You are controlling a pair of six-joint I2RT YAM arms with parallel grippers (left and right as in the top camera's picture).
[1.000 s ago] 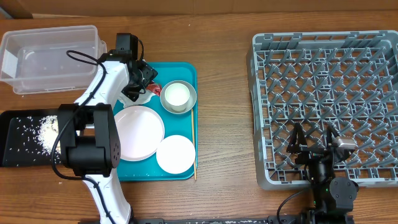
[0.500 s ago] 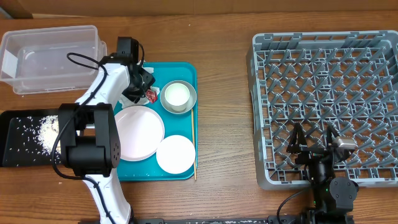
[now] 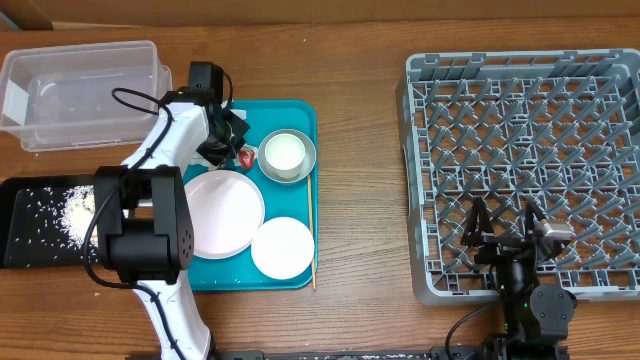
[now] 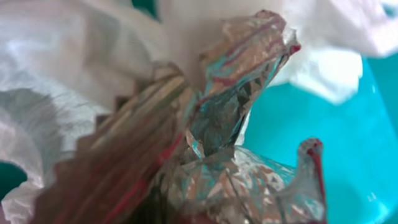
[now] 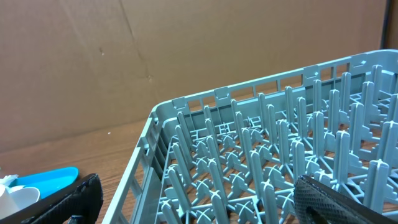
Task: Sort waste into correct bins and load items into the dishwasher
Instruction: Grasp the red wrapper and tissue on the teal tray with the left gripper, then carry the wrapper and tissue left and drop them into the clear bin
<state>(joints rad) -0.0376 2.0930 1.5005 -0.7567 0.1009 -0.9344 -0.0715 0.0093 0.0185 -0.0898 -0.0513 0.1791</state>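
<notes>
My left gripper (image 3: 236,150) is down at the back of the teal tray, shut on the small shiny red wrapper (image 3: 246,157). The left wrist view is filled by the crinkled foil wrapper (image 4: 224,124), with the crumpled white napkin (image 4: 68,74) right behind it; my own fingers are hidden there. The pink plate (image 3: 222,212), white plate (image 3: 282,247) and grey-white bowl (image 3: 287,155) lie on the same tray. The clear tub (image 3: 80,90) stands back left. The black tray (image 3: 25,235) holds rice (image 3: 75,208). My right gripper (image 3: 505,228) (image 5: 205,208) hangs open over the grey dish rack (image 3: 525,100) (image 5: 249,143), at its front edge.
The teal serving tray (image 3: 300,115) sits left of centre on the wooden table. A thin wooden stick (image 3: 310,230) lies along its right rim. My left arm reaches from the near edge over the tray's left side.
The left gripper has gone from open to shut on the red wrapper and shifted slightly back toward the near edge. The right arm has not moved.
</notes>
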